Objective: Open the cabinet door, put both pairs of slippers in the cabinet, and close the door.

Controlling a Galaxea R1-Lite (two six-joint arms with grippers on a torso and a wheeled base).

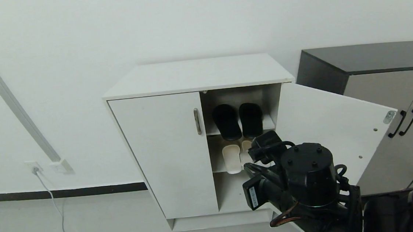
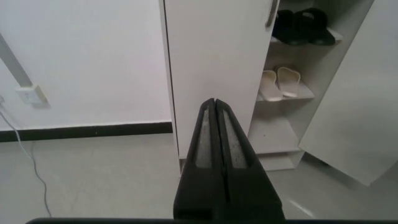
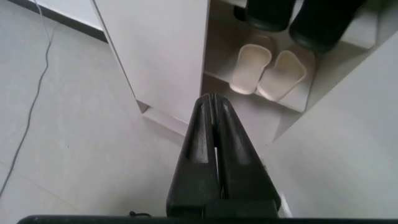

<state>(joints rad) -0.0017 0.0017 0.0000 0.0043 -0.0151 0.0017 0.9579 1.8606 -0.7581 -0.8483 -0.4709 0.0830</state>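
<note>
Nearest to us, both sets of fingers are pressed together with nothing between them: the left gripper (image 2: 214, 107) hangs low over the floor in front of the cabinet (image 1: 196, 74), and the right gripper (image 3: 214, 102) sits just before the open compartment, pointing at the lower shelves.

Beyond the right arm, the right door (image 1: 325, 128) stands swung wide, its inner face towards us and its free edge out near the grey cabinet (image 1: 385, 91). The left door (image 1: 165, 152) is closed, with its handle (image 1: 197, 121) at the centre seam.

Inside, the black slippers (image 1: 226, 121) lie side by side on the upper shelf and the cream slippers (image 1: 231, 158) on the shelf below, so we judge that both pairs are stowed and only closing the door remains.

We reckon the next move calls for the right arm to get round to the door's free edge or outer face, where room beside the grey cabinet looks tight, and sweep it back towards the seam without clipping the shelves.
</note>
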